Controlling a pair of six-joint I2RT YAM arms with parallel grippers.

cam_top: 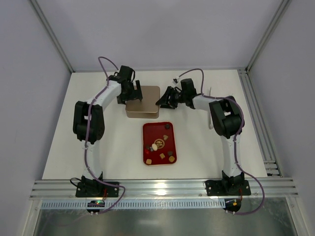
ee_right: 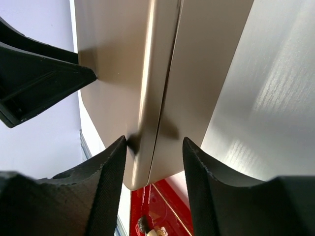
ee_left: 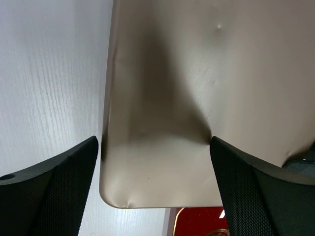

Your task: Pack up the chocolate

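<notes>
Small chocolates (cam_top: 158,147) are lying in a red tray (cam_top: 145,132) at the middle of the white bench (cam_top: 123,157). A tan box (cam_top: 147,101) is sitting just behind the tray. The left fingers (ee_left: 54,187) are standing wide open across one box corner, with one tip pressing the top. The right fingers (ee_right: 98,182) are straddling the box's edge, and it is unclear whether they are gripping it.

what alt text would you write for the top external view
Two robot arms reach to a gold box at the middle of a white table, the left gripper at its left side and the right gripper at its right. Nearer the bases, a red tray holds scattered small chocolates.
</notes>
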